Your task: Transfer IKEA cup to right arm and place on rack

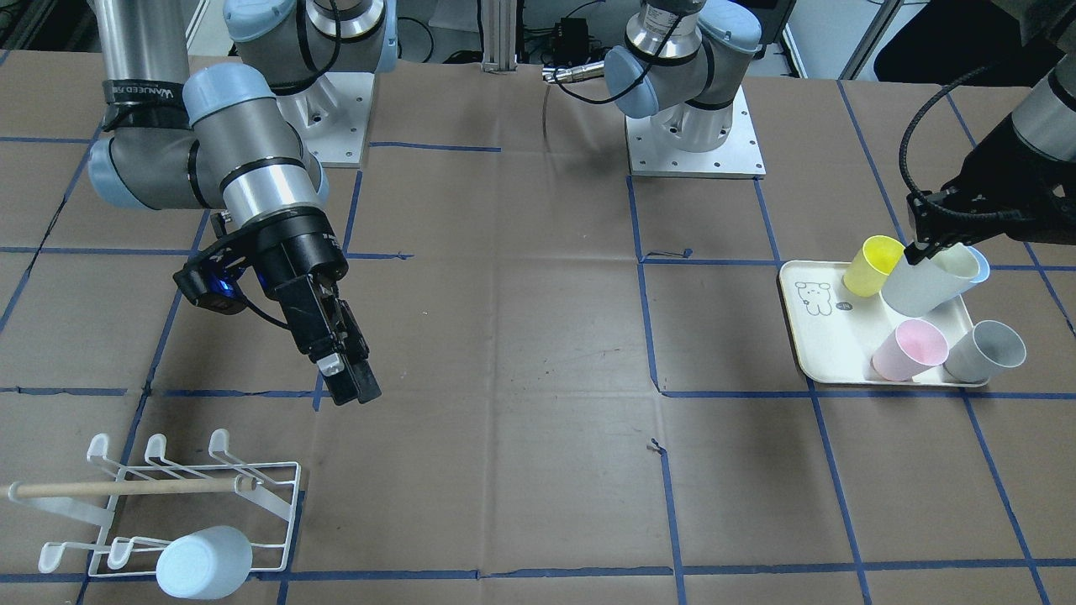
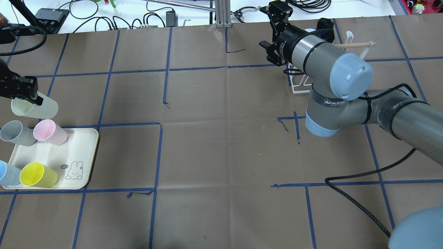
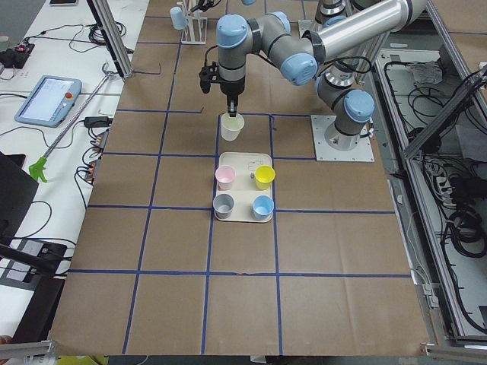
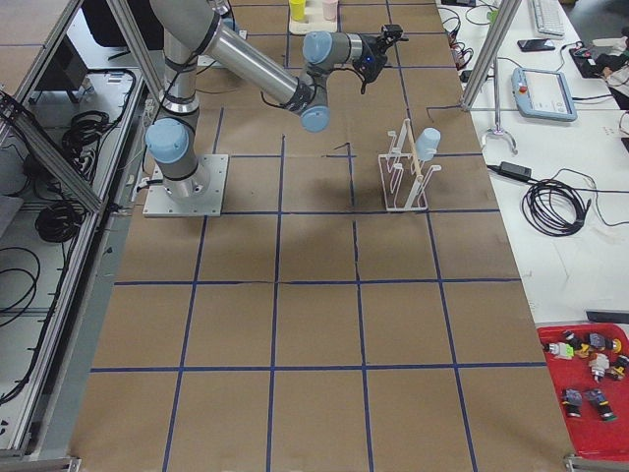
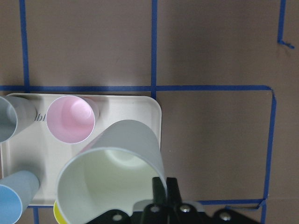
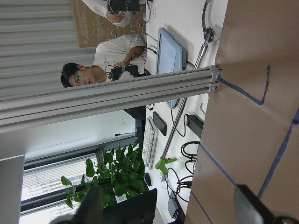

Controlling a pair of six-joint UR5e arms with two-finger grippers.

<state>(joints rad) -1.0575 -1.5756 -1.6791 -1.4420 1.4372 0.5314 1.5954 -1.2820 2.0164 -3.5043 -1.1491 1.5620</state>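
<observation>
My left gripper (image 1: 916, 252) is shut on the rim of a pale whitish-green IKEA cup (image 1: 925, 281). The cup hangs tilted over the far corner of the cream tray (image 1: 807, 336). The left wrist view shows the pinched rim of the cup (image 5: 112, 182) at the gripper (image 5: 166, 184). The right arm's gripper (image 1: 349, 378) hovers over the table, a little beyond the rack (image 1: 168, 504). In the right wrist view this gripper (image 6: 168, 212) is open, with nothing between its fingers. The white wire rack carries a pale blue cup (image 1: 204, 561) on one prong.
On the tray stand a yellow cup (image 1: 872, 265), a pink cup (image 1: 909, 349), a grey cup (image 1: 985, 351) and a blue cup (image 2: 8, 173). The two arm bases (image 1: 693, 143) sit at the table's robot side. A person (image 6: 107, 70) shows beyond the table.
</observation>
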